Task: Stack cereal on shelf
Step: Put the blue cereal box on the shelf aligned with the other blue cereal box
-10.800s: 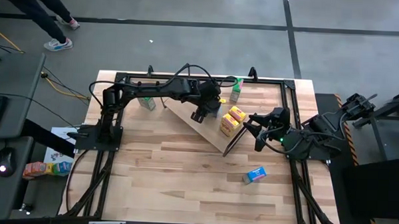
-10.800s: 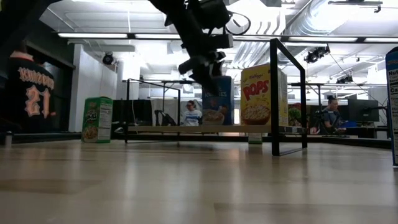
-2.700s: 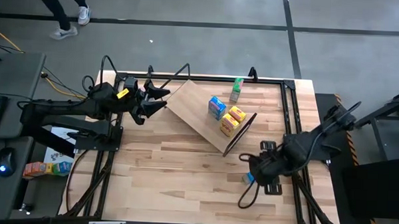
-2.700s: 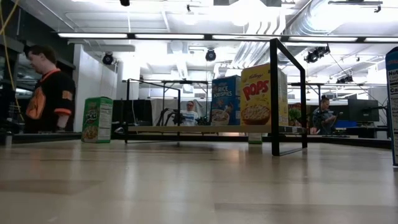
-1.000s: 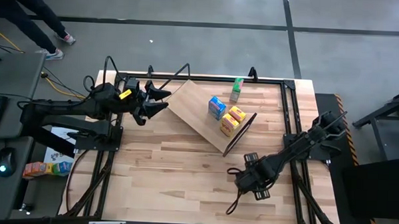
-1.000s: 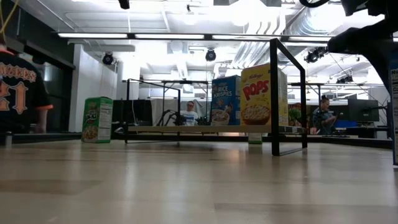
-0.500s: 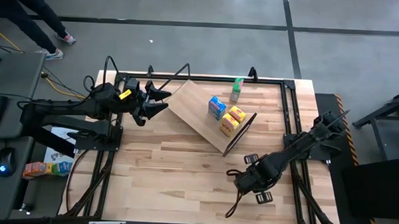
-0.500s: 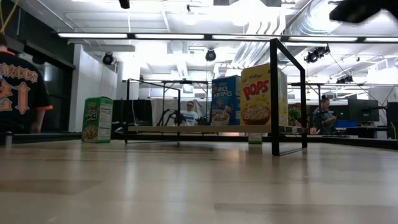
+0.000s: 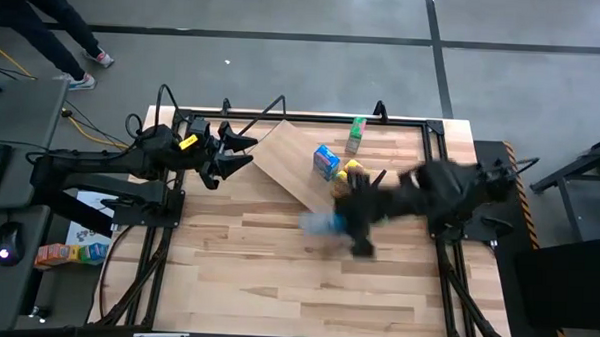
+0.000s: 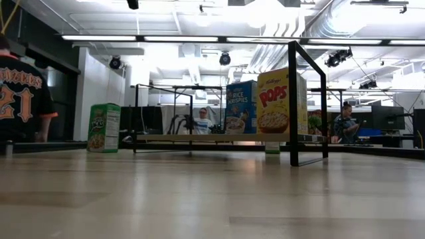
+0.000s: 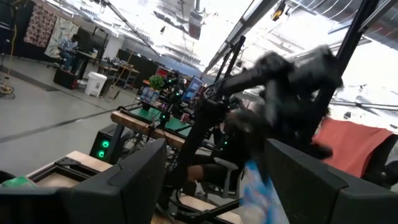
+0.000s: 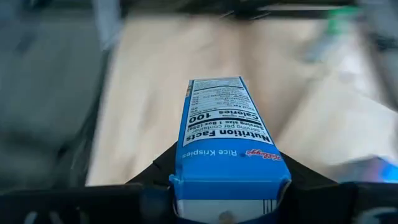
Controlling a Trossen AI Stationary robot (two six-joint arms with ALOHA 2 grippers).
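The shelf [image 9: 292, 166], a tilted light-wood board on a black wire frame, bears a blue cereal box [image 9: 326, 159] and yellow boxes [image 9: 352, 171], which the blurred right arm partly covers. One green box [image 9: 356, 133] stands on the table beyond the shelf, and another green box [image 10: 104, 127] shows in the low view. My right gripper [image 9: 334, 222] hovers over the table's middle, just near of the shelf, shut on a blue box [image 12: 227, 140]. My left gripper [image 9: 243, 150] waits open by the shelf's left corner. My right gripper pinches the blue cereal box between its two fingers [image 12: 155, 177], one on each broad face near the box's end [image 12: 186, 180]. The narrow nutrition panel [image 12: 224, 118] faces the wrist camera. The box is lifted clear of the table and points away from the wrist.
Black frame rails [image 9: 430, 173] run around the tabletop. The shelf's black wire upright [image 10: 292, 99] stands at its near right end. A person in a dark jersey [image 10: 20, 99] stands beyond the table's left side. Bare tabletop [image 9: 277, 268] lies on the near side.
My right gripper, with the blue box in it, has swung fast from the table's near right area toward the far and left side, up to the shelf's near edge; it shows blurred. The left arm has risen and drawn back from over the shelf to its left corner.
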